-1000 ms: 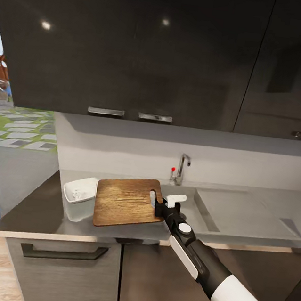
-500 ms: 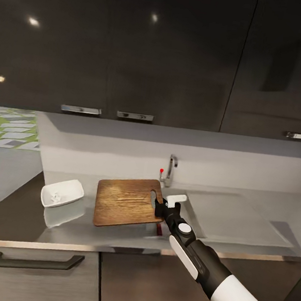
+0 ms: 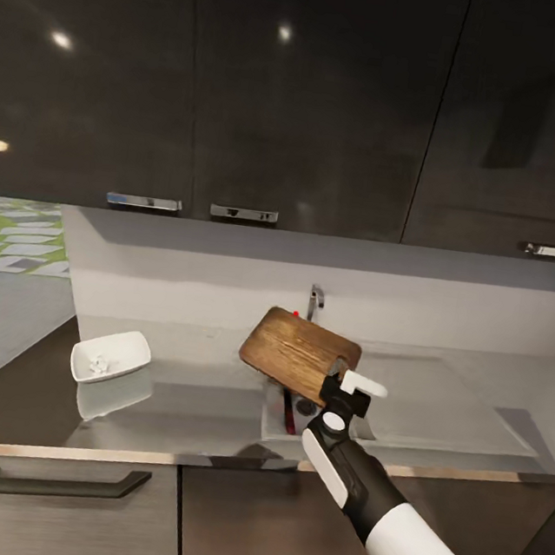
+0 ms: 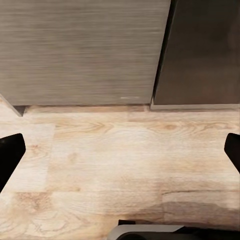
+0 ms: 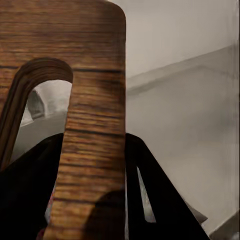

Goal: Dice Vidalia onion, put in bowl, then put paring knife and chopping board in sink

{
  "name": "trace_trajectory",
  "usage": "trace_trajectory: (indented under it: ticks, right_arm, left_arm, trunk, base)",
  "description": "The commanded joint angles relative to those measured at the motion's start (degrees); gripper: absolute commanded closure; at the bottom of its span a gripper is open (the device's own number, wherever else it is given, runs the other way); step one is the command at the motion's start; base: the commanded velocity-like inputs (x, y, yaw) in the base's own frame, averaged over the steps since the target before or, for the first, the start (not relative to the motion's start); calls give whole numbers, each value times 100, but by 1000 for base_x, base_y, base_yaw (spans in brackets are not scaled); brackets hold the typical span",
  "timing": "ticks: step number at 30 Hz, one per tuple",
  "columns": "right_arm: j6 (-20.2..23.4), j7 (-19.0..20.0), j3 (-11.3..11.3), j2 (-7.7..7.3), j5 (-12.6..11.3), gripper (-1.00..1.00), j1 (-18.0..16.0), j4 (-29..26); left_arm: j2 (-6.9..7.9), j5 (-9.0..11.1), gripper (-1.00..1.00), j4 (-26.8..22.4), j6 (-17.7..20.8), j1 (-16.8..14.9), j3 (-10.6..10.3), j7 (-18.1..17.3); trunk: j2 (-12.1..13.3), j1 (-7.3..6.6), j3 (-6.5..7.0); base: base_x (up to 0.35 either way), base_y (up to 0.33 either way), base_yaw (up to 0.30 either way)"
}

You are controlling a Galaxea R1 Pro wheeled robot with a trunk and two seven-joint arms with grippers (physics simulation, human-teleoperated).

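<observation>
My right gripper is clamped on the board by its slotted end, holding it tilted above the sink so it can drop in; a knife lies below. The bowl holds onion. My left fingers are spread, empty

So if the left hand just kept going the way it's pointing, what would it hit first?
Most likely the wooden floor. The left wrist view looks along the left hand, fingers apart, down at pale floorboards, with the cabinet fronts farther along. Nothing lies between, though depth is hard to judge.
</observation>
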Motion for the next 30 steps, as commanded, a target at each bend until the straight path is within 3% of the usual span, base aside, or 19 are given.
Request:
trace_trajectory:
  ticks: [1, 3, 5, 14, 17, 19, 21, 24, 30]
  right_arm:
    - [-70, -124, 8, 7, -70, 100, -5, 69]
    - [-142, -443, -78, 71, -272, 100, -5, 310]
    - [-183, -802, -176, 255, -424, 100, -5, 432]
    - [-127, -1577, -374, 673, -522, 100, -40, 463]
    - [65, -1746, -439, 702, -535, 100, -150, 461]
    - [370, -1804, -627, 711, -584, 100, -317, 479]
    - [828, -1828, -1153, 715, -707, 100, -550, 544]
    - [1071, -1833, -1535, 713, -751, 100, -781, 776]
    - [1162, -1855, -1699, 698, -816, 100, -1444, 1645]
  left_arm:
    - [7, 47, -100, -6, -9, 3, -45, 30]
    - [9, 47, -100, -7, -9, 3, -45, 30]
    - [8, 47, -100, -7, -9, 3, -45, 30]
    - [3, 47, -100, 1, -9, 3, -45, 30]
    - [2, 47, -100, 1, -9, 3, -45, 30]
    - [1, 47, -100, 0, -9, 3, -45, 26]
    - [2, 47, -100, 2, -9, 3, -45, 22]
    - [1, 47, -100, 2, -9, 3, -45, 16]
    - [1, 52, -100, 10, -1, 3, -45, 13]
  trunk:
    - [-4, 2, 0]
    - [-4, 2, 0]
    - [-4, 2, 0]
    - [-4, 2, 0]
    - [-4, 2, 0]
    - [-4, 2, 0]
    - [-4, 2, 0]
    - [-4, 2, 0]
    - [-4, 2, 0]
  base:
    - [0, 0, 0]
    - [0, 0, 0]
    - [0, 0, 0]
    - [0, 0, 0]
    - [0, 0, 0]
    - [0, 0, 0]
    - [0, 0, 0]
    - [0, 0, 0]
    - [0, 0, 0]
